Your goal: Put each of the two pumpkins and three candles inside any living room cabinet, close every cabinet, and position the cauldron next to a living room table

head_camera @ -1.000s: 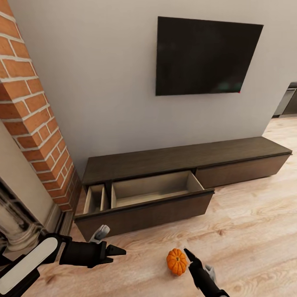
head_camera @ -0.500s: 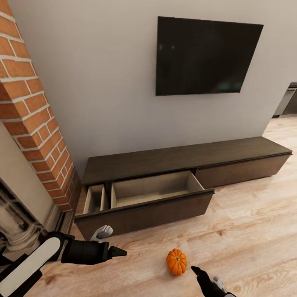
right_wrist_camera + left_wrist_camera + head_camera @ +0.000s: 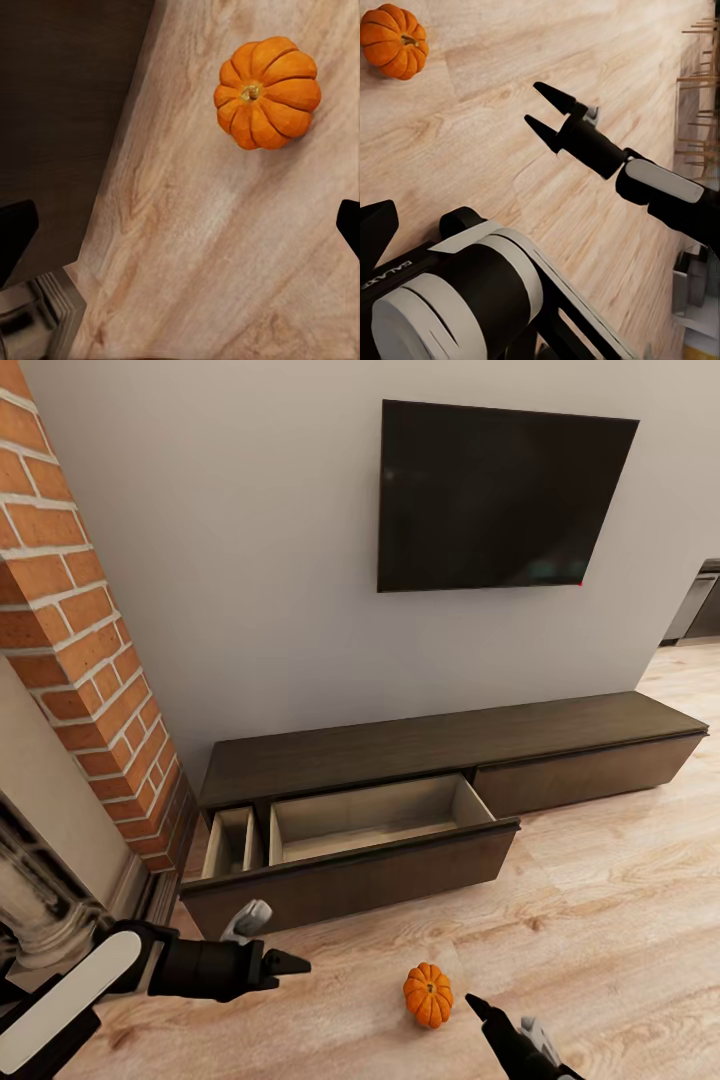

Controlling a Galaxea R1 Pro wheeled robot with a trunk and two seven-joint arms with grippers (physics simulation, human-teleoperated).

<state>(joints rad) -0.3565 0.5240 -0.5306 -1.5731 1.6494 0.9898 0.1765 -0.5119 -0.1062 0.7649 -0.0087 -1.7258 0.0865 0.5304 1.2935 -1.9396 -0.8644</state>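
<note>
1. A small, ribbed orange pumpkin [image 3: 428, 994] sits upright on the pale wood-plank floor [image 3: 600, 920], in front of the long, low dark-brown cabinet [image 3: 440, 745] and apart from it.
2. The cabinet's wide drawer [image 3: 370, 830] is pulled out, its beige interior bare.
3. The black right gripper [image 3: 478, 1010] hovers just beside the pumpkin, fingers spread, holding nothing.
4. The black left gripper [image 3: 290, 963] hangs above the floor near the drawer front; I cannot tell whether its fingers are parted.
</note>
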